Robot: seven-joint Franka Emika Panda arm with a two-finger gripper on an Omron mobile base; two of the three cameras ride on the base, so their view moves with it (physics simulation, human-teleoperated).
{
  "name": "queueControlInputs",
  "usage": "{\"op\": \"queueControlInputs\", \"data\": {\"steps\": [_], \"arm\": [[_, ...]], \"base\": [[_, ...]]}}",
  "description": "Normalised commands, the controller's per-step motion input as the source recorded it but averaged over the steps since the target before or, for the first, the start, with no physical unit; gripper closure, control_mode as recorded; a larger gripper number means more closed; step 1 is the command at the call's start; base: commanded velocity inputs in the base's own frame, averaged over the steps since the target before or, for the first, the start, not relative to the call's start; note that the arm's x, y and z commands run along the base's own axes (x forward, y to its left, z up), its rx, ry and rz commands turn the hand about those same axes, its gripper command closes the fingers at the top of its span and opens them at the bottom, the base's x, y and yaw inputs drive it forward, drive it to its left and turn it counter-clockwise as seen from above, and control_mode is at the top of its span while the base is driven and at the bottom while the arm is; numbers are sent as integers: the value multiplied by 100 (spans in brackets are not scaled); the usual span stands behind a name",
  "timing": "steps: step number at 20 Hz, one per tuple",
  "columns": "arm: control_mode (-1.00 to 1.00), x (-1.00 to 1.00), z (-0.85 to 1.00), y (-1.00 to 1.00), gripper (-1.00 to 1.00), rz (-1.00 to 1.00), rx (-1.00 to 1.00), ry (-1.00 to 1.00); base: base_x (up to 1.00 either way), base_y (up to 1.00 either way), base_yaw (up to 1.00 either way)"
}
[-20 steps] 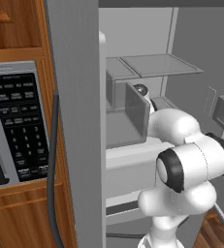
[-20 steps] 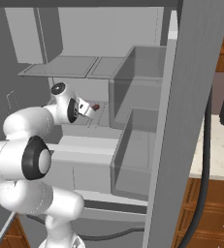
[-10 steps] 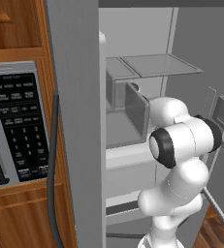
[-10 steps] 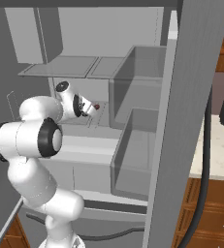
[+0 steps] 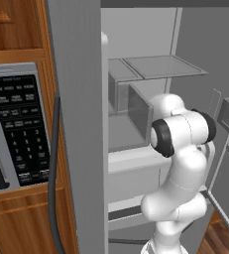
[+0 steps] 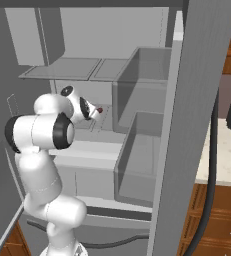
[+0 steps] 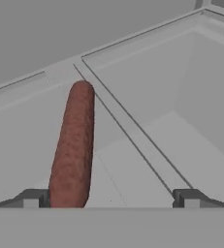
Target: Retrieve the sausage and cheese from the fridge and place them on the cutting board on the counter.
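In the hand view the gripper (image 7: 111, 197) stands spread wide, holding nothing, its two dark fingertips (image 7: 32, 197) at seven and five o'clock. The sausage (image 7: 73, 147) lies just beyond on the fridge (image 5: 76, 124) shelf (image 7: 147, 145), running from the left tip up toward eleven o'clock. It sits off-centre, right by that left finger, so a straight advance may clip its near end and push it deeper instead of bracketing it. The cheese cannot be made out.
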Motion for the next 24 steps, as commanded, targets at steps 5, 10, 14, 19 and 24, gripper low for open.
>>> {"op": "queueControlInputs", "data": {"steps": [5, 10, 14, 19, 24], "arm": [[-100, 45, -15, 0, -100, -3, 0, 1], [-100, 50, -7, 0, -100, -2, 0, 4], [-100, 39, -24, 0, -100, -2, 0, 4], [-100, 16, -38, 0, -100, -2, 0, 2], [-100, 5, -14, -1, 100, -1, 0, 0]], "base": [[0, 0, 0], [0, 0, 0], [0, 0, 0], [0, 0, 0], [0, 0, 0]]}}
